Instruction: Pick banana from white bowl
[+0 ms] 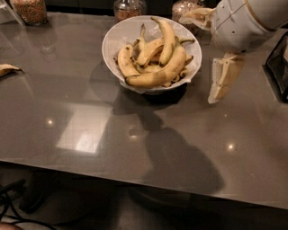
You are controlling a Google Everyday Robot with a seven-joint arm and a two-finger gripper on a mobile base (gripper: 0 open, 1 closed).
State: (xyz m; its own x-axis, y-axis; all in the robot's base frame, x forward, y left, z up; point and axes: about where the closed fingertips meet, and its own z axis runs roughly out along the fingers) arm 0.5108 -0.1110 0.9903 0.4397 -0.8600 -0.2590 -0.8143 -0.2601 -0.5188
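Wide, round white bowl (pixel 112 42) at the back middle of a glossy grey tabletop (pixel 90 117), heaped with ripe yellow bananas (pixel 157 74), several with brown-flecked skins, stems pointing up and outward. Cream two-finger gripper (pixel 197 60) on a rounded white arm (pixel 234 24) at upper right, close beside the bowl's right rim. Fingers (pixel 225 81) spread wide: one reaching left over the bowl's far right edge, the other angled down toward the tabletop right of the bowl. Nothing held, no visible contact with the fruit. Clear glass jars (pixel 30 10) along the back edge. Pale banana scrap (pixel 8 68) at the far left.
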